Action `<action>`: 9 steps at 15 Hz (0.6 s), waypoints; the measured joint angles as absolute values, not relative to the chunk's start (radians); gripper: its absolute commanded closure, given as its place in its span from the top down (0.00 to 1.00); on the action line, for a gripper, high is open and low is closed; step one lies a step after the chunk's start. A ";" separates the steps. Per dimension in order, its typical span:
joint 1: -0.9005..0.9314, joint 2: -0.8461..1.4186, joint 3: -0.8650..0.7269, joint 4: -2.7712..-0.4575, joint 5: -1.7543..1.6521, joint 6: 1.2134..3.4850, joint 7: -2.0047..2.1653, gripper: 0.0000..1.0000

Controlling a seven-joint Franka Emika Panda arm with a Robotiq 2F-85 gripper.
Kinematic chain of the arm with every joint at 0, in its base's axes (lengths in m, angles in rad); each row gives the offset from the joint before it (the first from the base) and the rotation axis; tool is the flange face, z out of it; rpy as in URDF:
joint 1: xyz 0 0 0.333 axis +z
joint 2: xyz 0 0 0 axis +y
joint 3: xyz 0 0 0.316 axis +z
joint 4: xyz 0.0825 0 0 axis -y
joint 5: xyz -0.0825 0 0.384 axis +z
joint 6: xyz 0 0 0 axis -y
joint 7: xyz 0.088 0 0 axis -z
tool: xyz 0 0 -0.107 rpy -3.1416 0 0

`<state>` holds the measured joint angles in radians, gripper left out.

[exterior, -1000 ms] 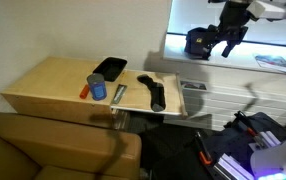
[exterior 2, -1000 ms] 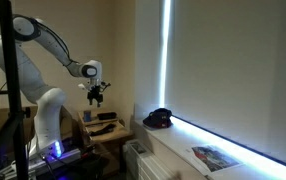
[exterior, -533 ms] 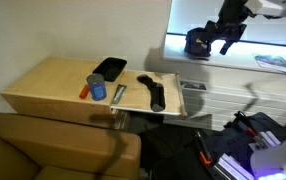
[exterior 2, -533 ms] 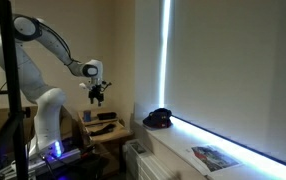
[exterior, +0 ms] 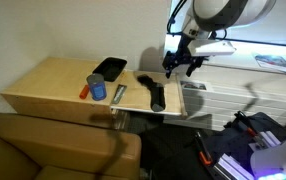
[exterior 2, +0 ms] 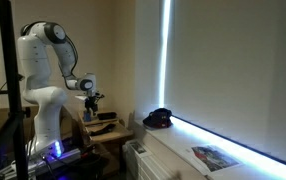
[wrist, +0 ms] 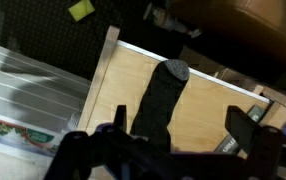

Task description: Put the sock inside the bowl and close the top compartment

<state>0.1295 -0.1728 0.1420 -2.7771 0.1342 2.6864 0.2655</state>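
Note:
The black sock [exterior: 151, 90] lies limp with a bend on the light tan board [exterior: 173, 101] at the right end of the wooden cabinet [exterior: 48, 82]. In the wrist view the sock [wrist: 161, 92] runs up the board [wrist: 208, 105]. The black bowl [exterior: 110, 68] sits empty at the cabinet's back, left of the sock. My gripper [exterior: 179, 64] hangs open above and just right of the sock. It also shows in the wrist view [wrist: 178, 135], fingers spread on either side of the sock's lower end, and in an exterior view [exterior 2: 90, 100].
A blue can [exterior: 98, 87], an orange item [exterior: 85, 92] and a silver packet [exterior: 119, 95] stand in front of the bowl. A black cap-like object [exterior 2: 159, 118] and a magazine [exterior 2: 215, 156] lie on the window sill. A white slatted unit [exterior: 218, 100] is right of the board.
The gripper has come down and leftward from over the window sill to well above the sock. The sock, bowl and can have not moved.

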 measured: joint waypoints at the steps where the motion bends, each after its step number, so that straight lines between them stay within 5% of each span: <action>1: 0.128 -0.117 0.164 -2.767 0.095 2.703 0.326 1.00; 9: 0.131 0.026 0.174 -2.712 0.057 2.763 0.411 1.00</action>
<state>0.1314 0.0255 0.1735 -2.7118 0.0570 2.7632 0.4114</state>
